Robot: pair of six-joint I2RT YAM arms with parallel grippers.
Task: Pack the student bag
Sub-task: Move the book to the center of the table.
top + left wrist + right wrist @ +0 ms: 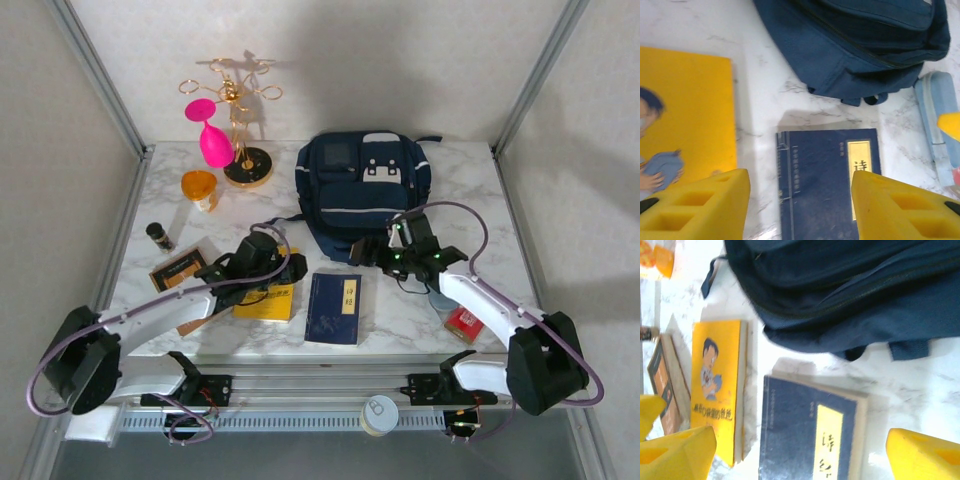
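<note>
**Bag (362,195) waits, books lie out on the table (470,190)**

Bag lies flat at 12 o'clock from the middle of the table, a bit to the right. I see nothing going into it, so I think the packing is near its start.

A blue book (335,308) lies at 6 o'clock from the bag, near it but not touching. A yellow book (268,300) lies just beside the blue one, at 9 o'clock from it.

The left gripper (800,200) hangs over the yellow book. Its fingers are apart and hold nothing. The right gripper (800,450) hangs by the bag's near edge, with its fingers wide apart and empty too.

I think the step in hand is to pick up a book. The next move needs a gripper to go down and pinch one edge. The book is thin and flat, so that may be hard. I cannot tell if the bag's zip is open.
</note>
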